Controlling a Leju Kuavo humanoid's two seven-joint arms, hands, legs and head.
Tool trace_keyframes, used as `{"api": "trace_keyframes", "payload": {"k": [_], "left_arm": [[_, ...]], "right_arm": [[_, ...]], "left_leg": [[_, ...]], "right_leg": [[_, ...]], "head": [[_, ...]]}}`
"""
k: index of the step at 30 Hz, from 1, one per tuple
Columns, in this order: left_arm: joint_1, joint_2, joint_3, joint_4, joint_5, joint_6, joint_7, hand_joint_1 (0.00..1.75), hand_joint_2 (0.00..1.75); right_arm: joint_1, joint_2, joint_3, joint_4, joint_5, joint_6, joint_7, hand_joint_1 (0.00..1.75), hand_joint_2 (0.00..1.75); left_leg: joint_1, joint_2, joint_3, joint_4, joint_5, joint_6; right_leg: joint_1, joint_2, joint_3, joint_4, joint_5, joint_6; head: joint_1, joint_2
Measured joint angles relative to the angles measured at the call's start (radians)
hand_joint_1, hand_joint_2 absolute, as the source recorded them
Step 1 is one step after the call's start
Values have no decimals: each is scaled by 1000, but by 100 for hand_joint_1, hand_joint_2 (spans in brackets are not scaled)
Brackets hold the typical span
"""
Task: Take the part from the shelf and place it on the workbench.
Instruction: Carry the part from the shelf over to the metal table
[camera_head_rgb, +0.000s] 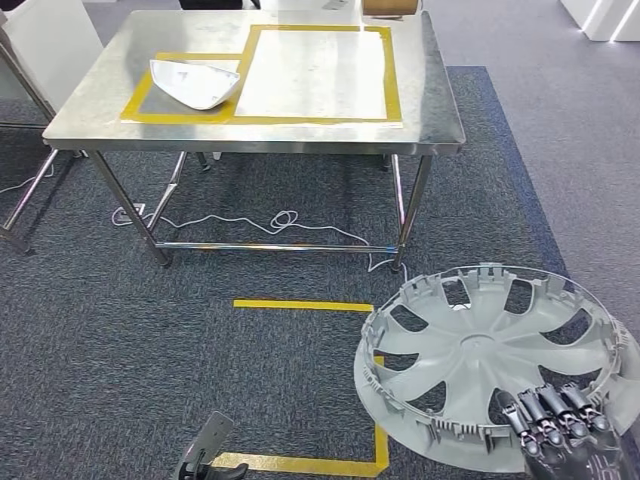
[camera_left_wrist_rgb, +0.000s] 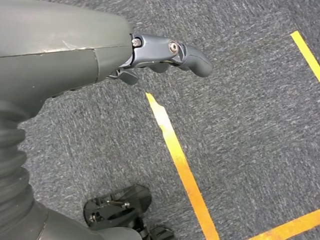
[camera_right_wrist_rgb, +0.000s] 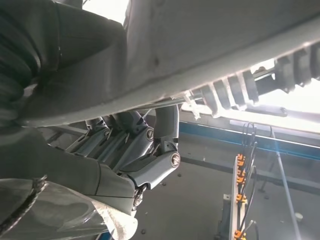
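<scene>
bright, even light; glare behind wheel cover (camera_right_wrist_rgb: 226, 60).

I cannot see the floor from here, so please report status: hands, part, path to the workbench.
Right robot hand grips wheel cover at its rim. Left robot hand holds nothing, hanging over carpet. Workbench ahead; white part occupies small taped box.

Industrial lab or workshop test area. Stainless steel workbench, tabletop (camera_head_rgb: 423, 110) marked with yellow tape zones (camera_head_rgb: 392, 85), white moulded part (camera_head_rgb: 192, 83) in one zone. Grey carpet floor (camera_head_rgb: 90, 330) with yellow tape lines (camera_head_rgb: 302, 304), loose white cable (camera_head_rgb: 279, 222) under the bench. Grey plastic wheel cover (camera_head_rgb: 483, 355), a car part. Right wrist view: orange-clipped cabling on a rail (camera_right_wrist_rgb: 239, 190).
</scene>
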Motion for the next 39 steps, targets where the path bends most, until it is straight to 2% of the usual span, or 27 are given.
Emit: {"api": "trace_keyframes", "payload": {"k": [13,15,17,19,21,22,23,24,26,27,28,29,31,33,35,37,38,39], "left_arm": [[-4,1,0,0,0,-21,9,0,175],[-4,3,0,0,0,-35,7,0,175],[-5,3,0,0,1,-48,5,0,175],[-6,4,0,0,0,-50,4,0,175],[-5,4,0,0,0,-50,4,0,175],[-3,4,0,0,0,-50,4,0,175],[-2,4,0,0,0,-50,4,0,175],[-2,3,0,0,0,-50,4,0,175],[-2,4,0,0,0,-50,4,0,175],[-2,6,0,0,0,-50,4,0,175],[-2,7,0,0,0,-50,5,0,175],[-3,9,-1,0,1,-49,5,0,175],[-3,8,-1,0,1,-50,5,0,175],[-4,8,-1,0,0,-50,5,0,175],[-5,8,-1,0,-3,-52,7,0,175],[-4,8,-2,0,-9,-57,11,0,175],[-4,8,-3,0,-13,-61,13,0,175],[-4,8,-4,0,-16,-65,15,0,175]], "right_arm": [[-19,0,1,15,-1,0,7,175,175],[-21,0,2,18,-1,0,10,175,175],[-22,0,3,21,0,0,18,175,175],[-27,0,4,25,1,0,23,175,175],[-31,0,6,28,0,0,24,175,175],[-32,0,7,30,0,0,24,175,175],[-31,0,8,31,-1,0,24,175,175],[-30,0,9,32,-1,0,24,175,175],[-30,0,10,35,-2,0,24,175,175],[-31,0,10,36,-1,0,24,175,175],[-33,0,10,37,0,-1,24,175,175],[-34,0,10,38,0,-1,25,175,175],[-33,0,10,39,0,-3,25,175,175],[-32,0,10,39,0,-3,30,175,175],[-42,-2,10,42,-1,-3,44,175,175],[-66,-10,14,52,0,-2,68,175,175],[-84,-18,20,60,0,1,87,175,175],[-105,-28,32,70,1,8,113,175,175]], "left_leg": [[0,0,0,0,0,1],[-3,0,0,0,0,8],[0,3,13,-25,12,22],[7,9,30,-59,30,34],[10,16,35,-68,35,36],[11,19,35,-68,33,34],[13,21,36,-67,30,30],[16,22,37,-64,26,24],[28,22,39,-49,12,4],[30,22,37,-36,1,-7],[31,22,35,-24,-8,-16],[29,22,33,-15,-14,-23],[29,22,34,-11,-19,-30],[32,22,29,7,-35,-37],[33,21,-12,97,-84,-42],[32,21,-82,233,-135,-41],[31,21,-106,274,-140,-38],[29,20,-115,280,-126,-32]], "right_leg": [[0,0,0,0,0,0],[-3,1,2,-7,4,5],[-3,-2,4,-15,6,14],[0,-15,-20,32,-23,18],[-5,-28,-77,149,-80,22],[-9,-31,-105,203,-98,27],[-14,-34,-119,229,-100,32],[-19,-37,-115,220,-84,39],[-31,-46,-57,109,-26,57],[-34,-49,-25,55,-10,65],[-35,-49,-4,21,-6,63],[-34,-47,5,11,-13,55],[-31,-40,3,18,-20,27],[-29,-38,4,19,-22,12],[-28,-37,5,18,-23,1],[-23,-35,5,18,-24,-3],[-20,-32,5,18,-24,-5],[-16,-29,6,18,-24,-6]], "head": [[0,0],[0,0],[0,0],[4,0],[7,0],[7,0],[7,0],[7,0],[7,0],[11,0],[13,0],[12,0],[8,0],[3,0],[-1,0],[-3,0],[-3,0],[-3,0]]}}
